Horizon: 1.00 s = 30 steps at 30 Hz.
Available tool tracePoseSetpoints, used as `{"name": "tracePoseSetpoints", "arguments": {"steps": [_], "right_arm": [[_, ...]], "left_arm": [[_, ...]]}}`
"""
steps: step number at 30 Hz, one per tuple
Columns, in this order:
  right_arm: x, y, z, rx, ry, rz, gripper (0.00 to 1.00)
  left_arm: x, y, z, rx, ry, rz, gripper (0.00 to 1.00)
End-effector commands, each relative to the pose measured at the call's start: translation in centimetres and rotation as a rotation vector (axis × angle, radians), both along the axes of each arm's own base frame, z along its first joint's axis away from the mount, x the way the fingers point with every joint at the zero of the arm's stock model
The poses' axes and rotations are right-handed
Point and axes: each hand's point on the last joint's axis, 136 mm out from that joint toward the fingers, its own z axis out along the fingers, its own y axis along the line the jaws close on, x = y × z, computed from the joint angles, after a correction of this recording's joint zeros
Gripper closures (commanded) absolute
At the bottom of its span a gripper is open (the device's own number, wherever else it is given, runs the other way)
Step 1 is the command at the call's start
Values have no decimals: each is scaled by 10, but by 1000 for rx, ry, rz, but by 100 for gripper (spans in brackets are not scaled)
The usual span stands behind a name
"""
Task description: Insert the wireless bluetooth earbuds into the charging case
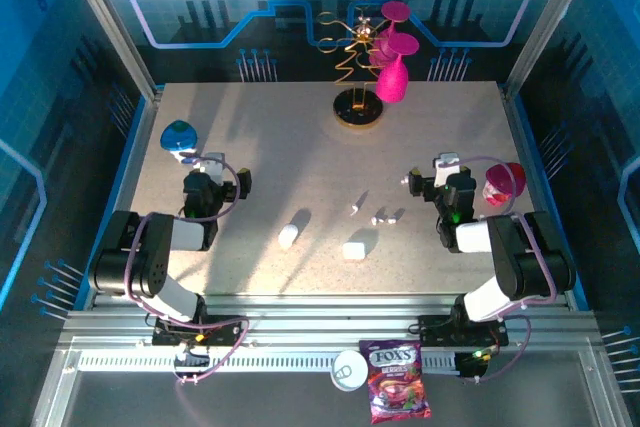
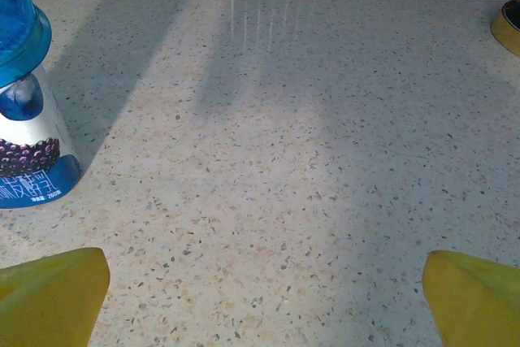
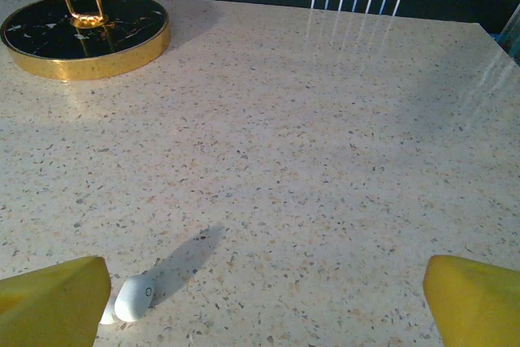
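Wedge-shaped yellow jaws of left gripper (image 2: 260, 302) and right gripper (image 3: 260, 302) gape over speckled table (image 3: 325, 160).

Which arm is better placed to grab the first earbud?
Right. The right gripper, open, has an earbud beside one finger. The left gripper, also open, faces a bottle and table, farther from the earbuds.

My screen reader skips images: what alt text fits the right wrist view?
A small white earbud lies on the speckled table, close beside one yellow fingertip of the open right gripper. A black, gold-rimmed stand base sits at the upper left.
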Motion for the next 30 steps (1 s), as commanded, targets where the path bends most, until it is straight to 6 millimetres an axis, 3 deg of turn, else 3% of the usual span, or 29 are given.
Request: {"name": "tracePoseSetpoints", "arguments": {"steps": [1,20,27,30], "right_arm": [[6,4,8,-14,-27,8,0],[6,7,9,3,-29,38,0],[-10,18,43,-3,-81,111,0],[-19,32,64,-16,-88,184,0]], "left_arm": [[5,-3,8,-22,-21,-14,1],[4,-3,9,-19,-27,-13,1],[-11,-31,53,71,-43,-80,1],[-22,-51,75,65,-43,-148,1]]}}
